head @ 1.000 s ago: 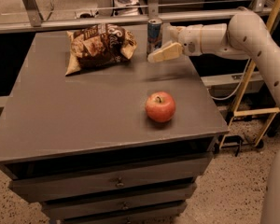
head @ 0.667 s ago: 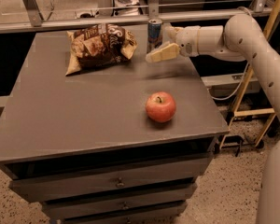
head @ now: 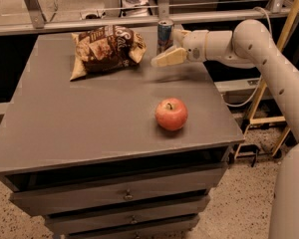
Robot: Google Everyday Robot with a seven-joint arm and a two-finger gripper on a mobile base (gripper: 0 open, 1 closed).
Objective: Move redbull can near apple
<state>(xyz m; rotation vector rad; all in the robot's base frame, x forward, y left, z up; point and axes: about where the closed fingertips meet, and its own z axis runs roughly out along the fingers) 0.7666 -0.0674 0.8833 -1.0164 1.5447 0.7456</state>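
Observation:
The redbull can (head: 164,34) stands upright at the far edge of the grey table (head: 89,118), just right of a brown snack bag. The red apple (head: 171,114) with its short stem sits nearer the front right of the table, well apart from the can. My gripper (head: 171,47) reaches in from the right at the can's height. It is open, with one cream finger (head: 167,58) in front of the can and the other behind it on the right. Nothing is held, and I cannot tell whether the fingers touch the can.
A brown snack bag (head: 107,48) lies at the back of the table, left of the can. A metal rail (head: 89,26) runs behind the table. Drawers (head: 124,195) sit below the top. A yellow frame (head: 269,108) stands to the right.
My gripper has shifted slightly left, closer around the can. The can, the apple and the bag have not moved.

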